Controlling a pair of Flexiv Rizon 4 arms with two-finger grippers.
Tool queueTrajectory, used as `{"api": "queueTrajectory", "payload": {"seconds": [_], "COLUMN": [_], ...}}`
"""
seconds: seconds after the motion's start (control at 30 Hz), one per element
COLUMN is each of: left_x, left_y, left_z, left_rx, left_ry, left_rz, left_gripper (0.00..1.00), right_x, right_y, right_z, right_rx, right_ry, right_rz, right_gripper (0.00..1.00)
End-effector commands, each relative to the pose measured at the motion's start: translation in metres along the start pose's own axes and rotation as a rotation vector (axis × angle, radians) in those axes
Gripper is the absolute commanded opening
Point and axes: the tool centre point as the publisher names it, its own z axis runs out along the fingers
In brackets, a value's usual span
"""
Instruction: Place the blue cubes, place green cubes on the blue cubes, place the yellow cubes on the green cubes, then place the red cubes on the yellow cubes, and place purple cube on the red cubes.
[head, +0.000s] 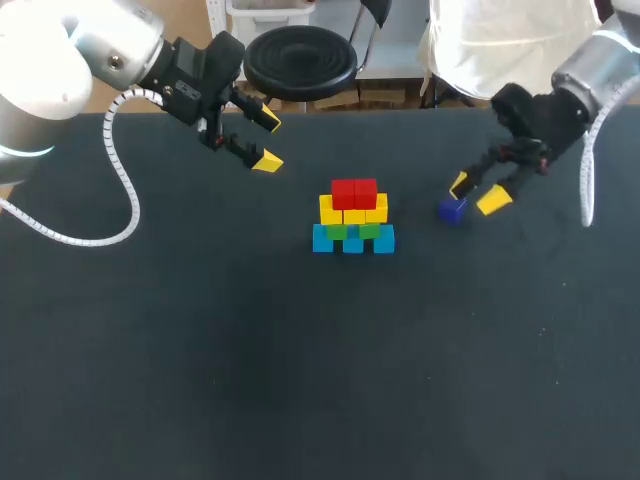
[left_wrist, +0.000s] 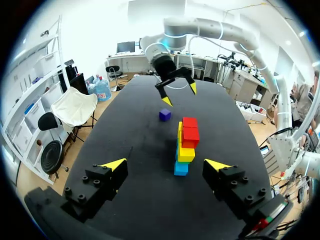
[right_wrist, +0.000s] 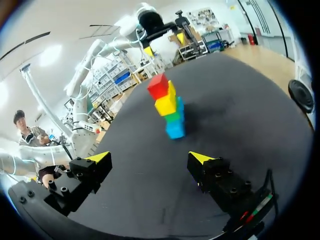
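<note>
A stack of cubes stands mid-table: blue cubes (head: 353, 241) at the bottom, then green cubes (head: 350, 231), yellow cubes (head: 352, 211) and two red cubes (head: 354, 192) on top. A purple cube (head: 452, 210) lies alone on the cloth to the stack's right. My right gripper (head: 477, 192) hangs open just above and beside it, not touching. My left gripper (head: 268, 141) is open and empty, up at the back left. The left wrist view has the stack (left_wrist: 184, 145) ahead of its gripper (left_wrist: 166, 165), with the purple cube (left_wrist: 165, 114) and the right gripper (left_wrist: 180, 95) beyond. The right wrist view has the stack (right_wrist: 167, 107) ahead of its gripper (right_wrist: 150, 157); the purple cube is hidden there.
The black table (head: 200, 360) carries nothing else. My left arm's white cable (head: 118, 180) loops over the table's back left part.
</note>
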Motion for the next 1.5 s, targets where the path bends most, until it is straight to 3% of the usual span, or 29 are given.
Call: {"api": "queueTrajectory", "payload": {"seconds": [0.03,0.3,0.5,0.87,1.03,1.2,1.4,1.5], "left_x": [0.0,0.0,0.0,0.0,0.0,0.0,0.0,0.0], "left_y": [0.001,0.001,0.001,0.001,0.001,0.001,0.001,0.001], "left_z": [0.0,0.0,0.0,0.0,0.0,0.0,0.0,0.0], "left_rx": [0.002,0.002,0.002,0.002,0.002,0.002,0.002,0.002], "left_ry": [0.002,0.002,0.002,0.002,0.002,0.002,0.002,0.002], "left_rz": [0.001,0.001,0.001,0.001,0.001,0.001,0.001,0.001], "left_gripper": [1.0,1.0,1.0,1.0,1.0,1.0,1.0,1.0], "right_x": [-0.001,-0.018,-0.018,0.016,0.017,0.019,0.024,0.024], "right_y": [0.046,0.053,0.039,0.007,0.002,-0.012,-0.015,-0.015], "right_z": [0.009,-0.014,-0.025,-0.027,-0.021,-0.011,-0.002,-0.002], "right_rx": [0.737,0.909,0.981,0.997,1.032,1.007,0.961,0.961], "right_ry": [0.06,0.178,0.228,0.209,0.212,0.239,0.121,0.121], "right_rz": [-0.026,-0.114,-0.053,0.047,0.032,0.031,0.022,0.022], "right_gripper": [1.0,1.0,1.0,1.0,1.0,1.0,1.0,1.0]}}
